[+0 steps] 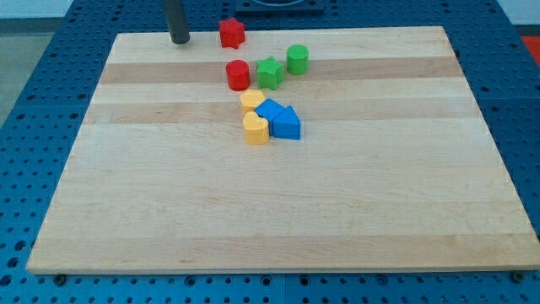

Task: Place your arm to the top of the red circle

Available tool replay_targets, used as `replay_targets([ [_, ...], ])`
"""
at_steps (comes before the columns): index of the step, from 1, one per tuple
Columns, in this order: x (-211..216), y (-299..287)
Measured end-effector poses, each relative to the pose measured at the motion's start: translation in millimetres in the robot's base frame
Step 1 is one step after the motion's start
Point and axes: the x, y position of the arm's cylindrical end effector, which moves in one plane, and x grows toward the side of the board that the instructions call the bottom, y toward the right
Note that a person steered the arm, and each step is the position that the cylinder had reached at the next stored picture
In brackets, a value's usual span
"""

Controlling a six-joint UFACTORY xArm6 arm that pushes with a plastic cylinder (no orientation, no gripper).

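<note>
The red circle is a short red cylinder in the upper middle of the wooden board. My tip rests near the board's top edge, up and to the left of the red circle, well apart from it. A second red block, star-like in shape, sits at the top edge, above the red circle and to the right of my tip.
A green star-like block touches the red circle's right side, with a green cylinder beyond it. Below lie two yellow blocks and two blue blocks, clustered together.
</note>
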Motion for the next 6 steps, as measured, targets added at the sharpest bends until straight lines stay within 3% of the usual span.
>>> replay_targets([
  [4,17,33],
  [6,49,48],
])
